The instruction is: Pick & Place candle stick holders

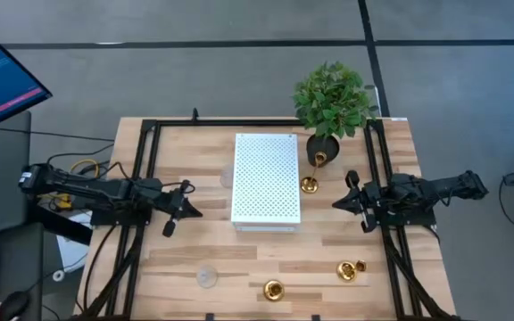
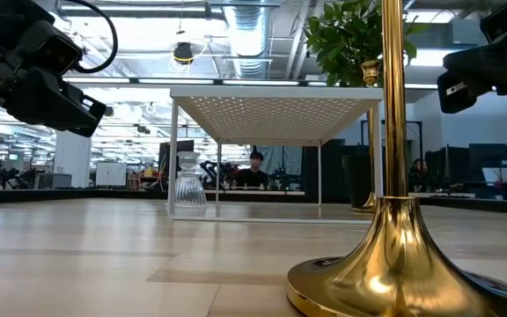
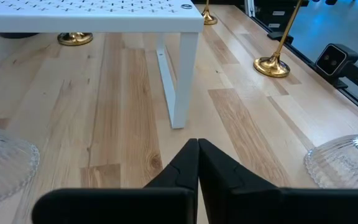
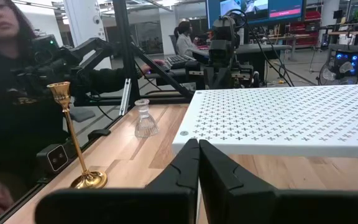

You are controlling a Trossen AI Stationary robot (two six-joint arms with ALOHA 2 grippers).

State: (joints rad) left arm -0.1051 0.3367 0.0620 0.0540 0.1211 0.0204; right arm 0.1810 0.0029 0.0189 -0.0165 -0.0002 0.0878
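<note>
Both claws pressed together, empty, nothing picked yet.
Spread right gripper (image 1: pixel 339 204) first, then take gold holder (image 1: pixel 310 185) low on stem; left gripper (image 1: pixel 192 212) waits.

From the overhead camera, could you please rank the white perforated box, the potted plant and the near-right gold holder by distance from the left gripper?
Measured from the left gripper:
1. White perforated box, just beside it at the table's middle.
2. Potted plant, at the far right corner.
3. Gold holder, on the near right.

the high view looked straight down on the desk (image 1: pixel 194 259); the low view sat at desk level, close behind a gold holder (image 2: pixel 393 255). both wrist views faced the white box (image 3: pixel 92 15).
</note>
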